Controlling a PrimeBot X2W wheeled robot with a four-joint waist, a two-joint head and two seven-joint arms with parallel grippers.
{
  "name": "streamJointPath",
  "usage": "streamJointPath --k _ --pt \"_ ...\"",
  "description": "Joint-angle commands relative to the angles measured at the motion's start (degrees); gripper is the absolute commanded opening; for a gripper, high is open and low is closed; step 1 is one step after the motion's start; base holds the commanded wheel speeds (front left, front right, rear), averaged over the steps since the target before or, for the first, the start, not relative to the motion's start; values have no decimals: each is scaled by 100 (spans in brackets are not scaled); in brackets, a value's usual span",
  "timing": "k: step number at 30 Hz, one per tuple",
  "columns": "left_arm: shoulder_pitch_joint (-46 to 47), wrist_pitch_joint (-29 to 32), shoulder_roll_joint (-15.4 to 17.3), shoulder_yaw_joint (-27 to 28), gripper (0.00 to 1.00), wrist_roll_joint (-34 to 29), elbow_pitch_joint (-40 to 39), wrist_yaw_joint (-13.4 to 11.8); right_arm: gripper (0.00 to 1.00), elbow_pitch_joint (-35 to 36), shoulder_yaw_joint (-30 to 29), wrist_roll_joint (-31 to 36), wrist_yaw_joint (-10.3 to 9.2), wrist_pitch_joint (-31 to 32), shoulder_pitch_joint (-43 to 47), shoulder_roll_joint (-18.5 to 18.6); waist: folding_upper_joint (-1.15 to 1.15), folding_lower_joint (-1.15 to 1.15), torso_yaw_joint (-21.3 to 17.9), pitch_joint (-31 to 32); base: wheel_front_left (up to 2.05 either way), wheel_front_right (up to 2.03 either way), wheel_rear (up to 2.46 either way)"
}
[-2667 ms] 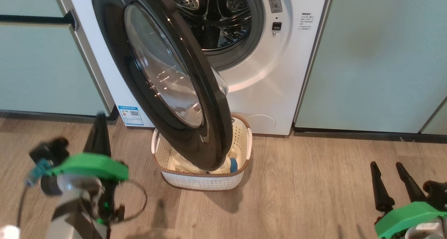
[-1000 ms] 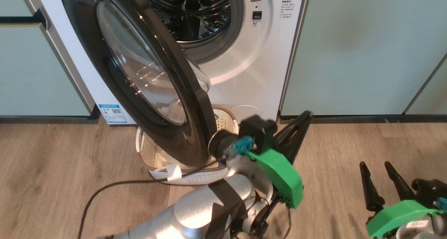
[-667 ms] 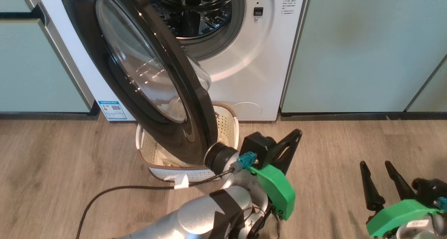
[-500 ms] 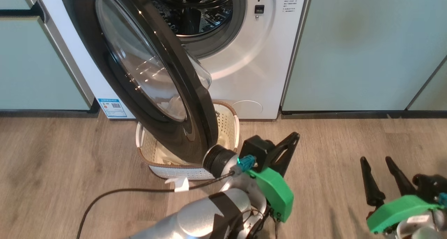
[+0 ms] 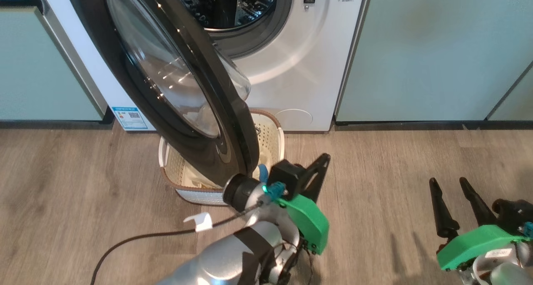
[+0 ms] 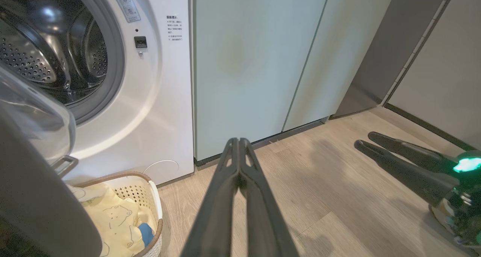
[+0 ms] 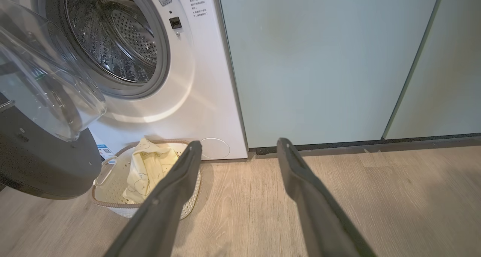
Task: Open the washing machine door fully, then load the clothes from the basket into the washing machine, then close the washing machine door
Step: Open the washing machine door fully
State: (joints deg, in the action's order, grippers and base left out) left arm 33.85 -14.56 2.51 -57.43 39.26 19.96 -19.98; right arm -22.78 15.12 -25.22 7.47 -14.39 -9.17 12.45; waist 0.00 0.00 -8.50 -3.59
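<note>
Door: the round glossy black door [image 5: 175, 81], with its bulging clear porthole, is seen swung partway out from its hinge on the left. Its lower edge hangs over the basket.
Washer: a white front-loading washer [image 5: 300, 68] is set between pale green cabinets [image 5: 437, 47]. The opening is uncovered, and a steel perforated drum [image 5: 233, 6] is seen inside a grey gasket. A blue sticker [image 5: 129, 117] is fixed low on the front, at the left.
Basket: 1 small cream basket [image 5: 272, 139] with a brown rim is placed on the wood floor [image 5: 395, 160], just in front of the washer. In the head view its left part is hidden by the door.
Clothes: pale yellow clothes [image 6: 116, 219] printed with bear outlines are heaped inside the basket. 1 small blue cloth [image 6: 145, 232] is tucked against the near wall.
Left gripper: the left gripper [image 5: 322, 158] is held above the floor, just right of the basket and near the door's lower edge. Its 2 dark fingers [image 6: 225, 182] are pressed together and nothing is held. Whether the wrist touches the door cannot be told.
Cable: a dark cable [image 5: 145, 237] is trailed from the left wrist across the floor.
Right gripper: the right gripper [image 5: 448, 181] is kept low at the right, well apart from the basket. Its 2 fingers are spread wide and nothing lies between them.
</note>
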Motion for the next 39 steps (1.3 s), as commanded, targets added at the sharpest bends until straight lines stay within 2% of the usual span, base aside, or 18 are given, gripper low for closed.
streamJointPath --k 1,17,39 --pt "115 -43 37 275 0 -6 -114 22 100 167 99 1 2 -61 -248 90 0 0 1 -29 0 0 0" --pt "192 -43 37 1050 0 -110 341 36 100 148 168 -8 2 -61 -386 71 0 0 17 -252 0 0 0" --pt "168 -43 37 1456 0 -314 621 -141 100 115 206 -32 2 -61 -380 99 0 0 194 -236 0 0 0"
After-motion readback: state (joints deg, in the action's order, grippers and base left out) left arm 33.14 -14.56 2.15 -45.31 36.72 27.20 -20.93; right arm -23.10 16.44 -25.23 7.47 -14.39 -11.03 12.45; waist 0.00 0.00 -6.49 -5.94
